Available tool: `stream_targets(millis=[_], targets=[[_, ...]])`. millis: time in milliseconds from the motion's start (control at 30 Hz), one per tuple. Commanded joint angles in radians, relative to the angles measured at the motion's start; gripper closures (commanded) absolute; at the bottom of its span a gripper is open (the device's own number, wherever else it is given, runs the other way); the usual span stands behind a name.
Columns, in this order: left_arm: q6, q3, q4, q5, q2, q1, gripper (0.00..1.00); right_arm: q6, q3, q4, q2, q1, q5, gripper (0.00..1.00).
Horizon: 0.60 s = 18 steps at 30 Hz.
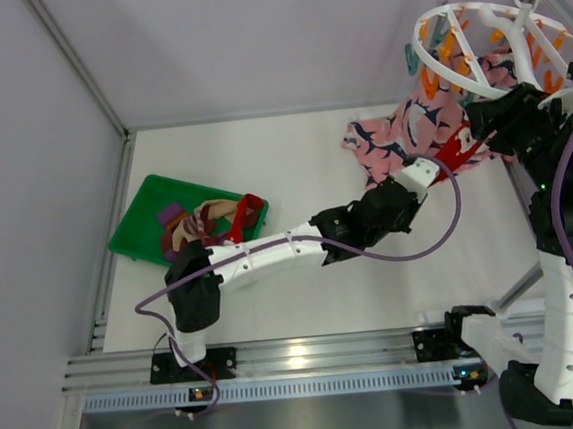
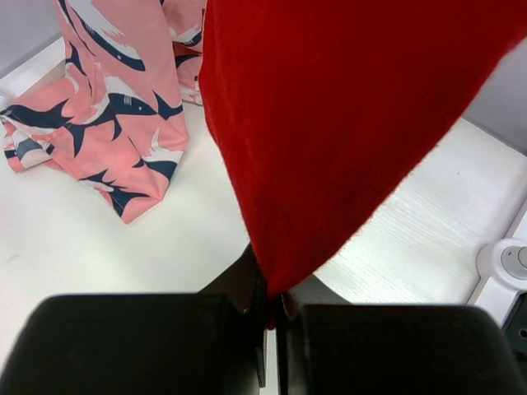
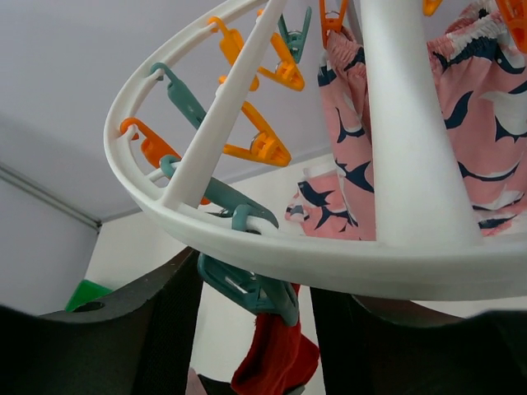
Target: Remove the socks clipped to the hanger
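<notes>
Left gripper (image 2: 270, 311) pinches the red sock (image 2: 346, 123) by its tip; right gripper (image 3: 255, 288) straddles a teal peg (image 3: 229, 280) on the hanger (image 3: 346, 259). Whether it squeezes, I cannot tell.

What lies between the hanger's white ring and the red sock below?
A teal clip peg, hung from the ring, holding the red sock; the right wrist view shows it.

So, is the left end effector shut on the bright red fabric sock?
Yes, the left end effector pinches the bright red fabric sock at its tip.
</notes>
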<state>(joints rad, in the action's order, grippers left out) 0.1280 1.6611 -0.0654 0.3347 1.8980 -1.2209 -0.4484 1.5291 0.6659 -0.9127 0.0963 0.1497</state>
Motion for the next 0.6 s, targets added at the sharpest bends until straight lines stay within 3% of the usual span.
stream_targets(millis=[0,100,200,233,567], targets=[[-0.014,0.042,0.004,0.023,0.009,-0.008,1.0,-0.004,-0.006,-0.054,-0.006,0.006,-0.018,0.52],[-0.014,0.042,0.001,0.021,0.013,-0.008,1.0,-0.004,-0.012,-0.058,-0.006,0.005,-0.019,0.58],[-0.014,0.04,0.001,0.023,0.016,-0.008,1.0,-0.003,-0.015,-0.058,-0.005,0.006,-0.025,0.83],[-0.014,0.04,-0.002,0.026,0.019,-0.008,1.0,-0.003,-0.018,-0.058,-0.002,0.006,-0.032,1.0],[-0.001,0.032,-0.014,0.024,0.007,0.003,1.0,0.008,-0.033,-0.051,0.008,0.005,-0.053,1.0]])
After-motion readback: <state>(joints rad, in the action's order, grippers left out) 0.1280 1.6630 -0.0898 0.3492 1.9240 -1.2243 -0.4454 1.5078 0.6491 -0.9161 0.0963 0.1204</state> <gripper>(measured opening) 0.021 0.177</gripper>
